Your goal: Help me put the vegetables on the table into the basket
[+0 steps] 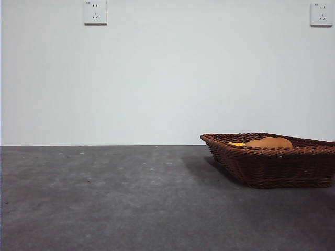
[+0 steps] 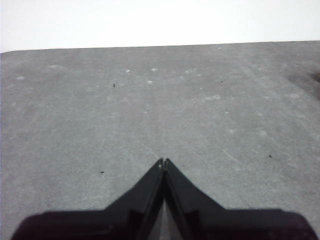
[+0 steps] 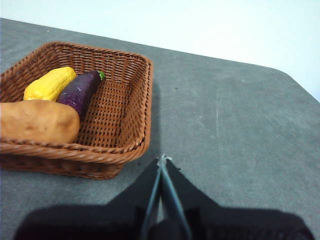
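Basket, one, woven reddish-brown wicker, standing on the table toward one side; its sloping walls keep the contents from rolling out. Vegetables, three, all lying inside the basket and side by side: potato, one, brown, nearest the rim; eggplant, one, dark purple, touching the potato; corn cob, one, yellow, just beside the eggplant. None is left on the open table, so the task appears complete. Left gripper, one, jaws pressed together on nothing, hovering over bare table, likely parked. Right gripper, one, jaws likewise pressed together and empty, just outside the basket's near wall, apparently clear of the load. Wall sockets, two.
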